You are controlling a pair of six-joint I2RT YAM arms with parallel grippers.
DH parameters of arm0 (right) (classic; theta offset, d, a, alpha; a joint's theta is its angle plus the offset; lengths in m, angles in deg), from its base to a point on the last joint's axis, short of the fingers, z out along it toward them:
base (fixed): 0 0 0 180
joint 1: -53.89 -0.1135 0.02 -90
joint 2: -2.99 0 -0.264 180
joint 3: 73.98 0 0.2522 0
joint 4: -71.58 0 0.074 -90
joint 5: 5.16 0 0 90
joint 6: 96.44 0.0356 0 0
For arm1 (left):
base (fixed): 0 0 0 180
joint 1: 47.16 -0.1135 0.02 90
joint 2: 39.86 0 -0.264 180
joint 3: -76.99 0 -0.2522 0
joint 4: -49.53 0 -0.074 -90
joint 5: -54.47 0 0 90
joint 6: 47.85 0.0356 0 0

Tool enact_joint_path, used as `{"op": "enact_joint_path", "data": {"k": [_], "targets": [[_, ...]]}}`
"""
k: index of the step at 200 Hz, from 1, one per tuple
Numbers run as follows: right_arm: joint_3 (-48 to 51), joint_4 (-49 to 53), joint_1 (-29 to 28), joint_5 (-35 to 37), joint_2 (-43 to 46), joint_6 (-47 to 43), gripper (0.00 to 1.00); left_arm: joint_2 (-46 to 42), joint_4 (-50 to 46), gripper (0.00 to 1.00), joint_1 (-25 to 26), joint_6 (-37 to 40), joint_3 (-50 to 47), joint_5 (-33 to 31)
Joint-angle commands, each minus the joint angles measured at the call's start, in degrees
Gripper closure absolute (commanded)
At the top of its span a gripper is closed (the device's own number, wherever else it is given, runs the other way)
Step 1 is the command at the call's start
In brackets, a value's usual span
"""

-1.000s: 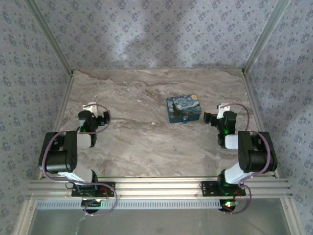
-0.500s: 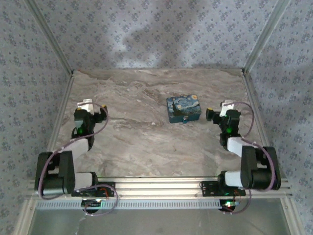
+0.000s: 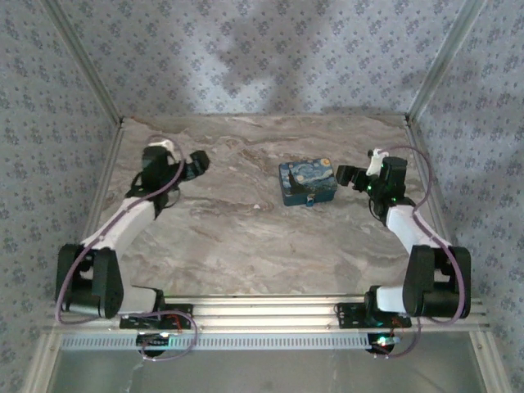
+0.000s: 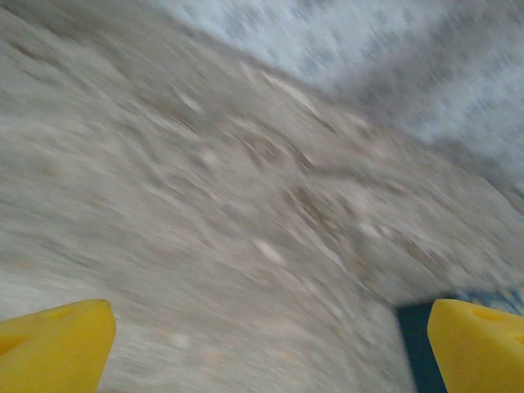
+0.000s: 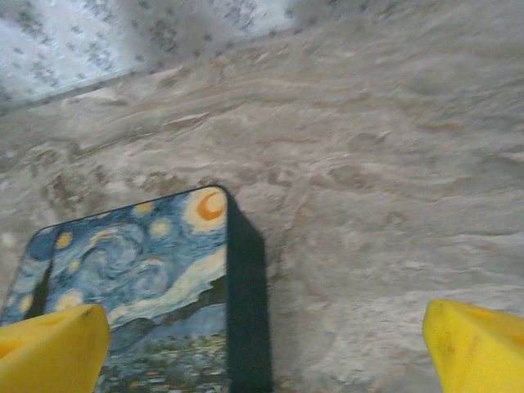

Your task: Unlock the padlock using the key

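Observation:
A box (image 3: 307, 182) lies flat on the marble table (image 3: 246, 237), right of centre, a dark-blue block with a swirly starry-night print. A small silvery fitting (image 3: 311, 200) sits on its near edge. My right gripper (image 3: 344, 176) hovers just right of it, open; in the right wrist view the box (image 5: 131, 286) fills the lower left, its dark right side between my yellow fingertips (image 5: 49, 348). My left gripper (image 3: 196, 162) is open over bare marble well left of the box; the blurred left wrist view catches a dark-blue box edge (image 4: 416, 344) beside my right fingertip (image 4: 479, 344). The key is out of view.
Patterned fabric walls (image 3: 262, 57) and metal frame posts (image 3: 430, 74) enclose the table on three sides. An aluminium rail (image 3: 262, 311) with both arm bases runs along the near edge.
Both arms have unfolded and reached away from their bases. The left gripper moved up and right toward the middle. The right gripper moved up and left, closer to the box.

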Motion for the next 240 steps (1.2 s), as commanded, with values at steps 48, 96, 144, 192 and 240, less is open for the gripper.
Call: {"op": "enact_joint_path", "data": {"k": [48,96,144,192,240], "targets": [[-10.58,8.04,0.44,-12.46,-15.02,7.67,0.00,23.05,-1.33,0.07,15.02,-9.74,18.24,15.04],[-13.52,7.13,-1.09,-14.76,-20.65,8.69,0.00,34.87,-0.21,0.11,19.60,-12.32,27.26,19.38],[-15.39,8.48,-3.04,-16.29,-23.53,8.20,0.03,41.90,-0.64,0.12,21.82,-14.00,32.84,22.78],[-15.48,9.54,-5.29,-16.08,-23.24,6.98,0.06,43.41,0.74,0.18,22.26,-14.56,33.89,25.93],[-15.47,9.72,-7.80,-16.33,-22.04,6.89,0.07,41.72,0.92,0.27,21.86,-13.52,32.85,26.45]]}}
